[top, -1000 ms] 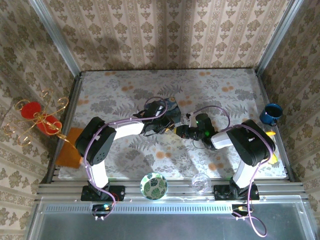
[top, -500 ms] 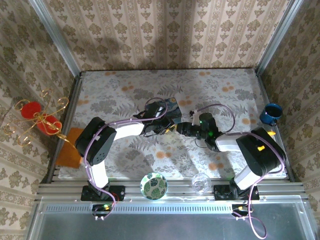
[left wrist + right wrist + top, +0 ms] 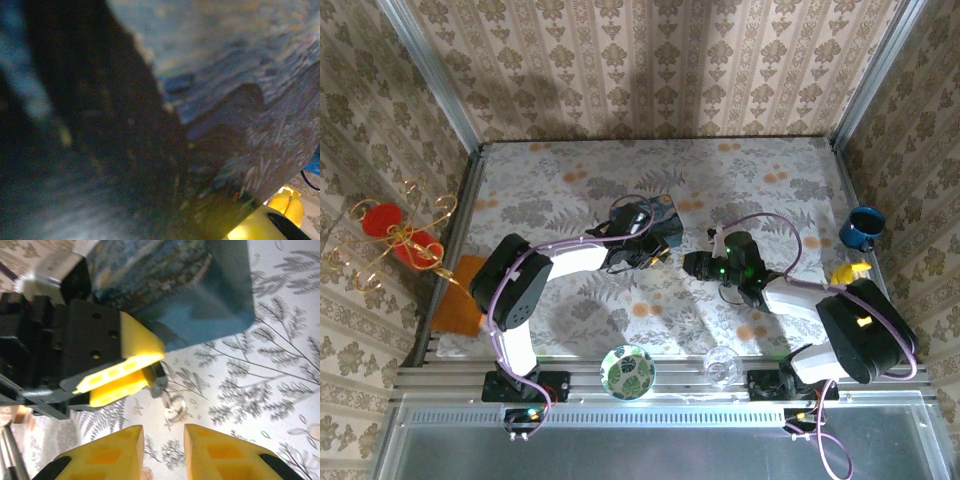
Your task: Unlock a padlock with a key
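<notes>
Left gripper [image 3: 152,367] pinches the padlock [image 3: 156,381] just beside the blue tin [image 3: 200,290]. At three o'clock, the right gripper [image 3: 164,440] stands apart, holding nothing. Nudging could twist the padlock loose.

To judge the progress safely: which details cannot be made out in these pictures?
- The padlock: right wrist view, mostly covered by the left gripper; shackle state unclear.
- Small pale item on the table: blurred, maybe the key.
- Left wrist view: blurred, too close to the blue tin.
</notes>
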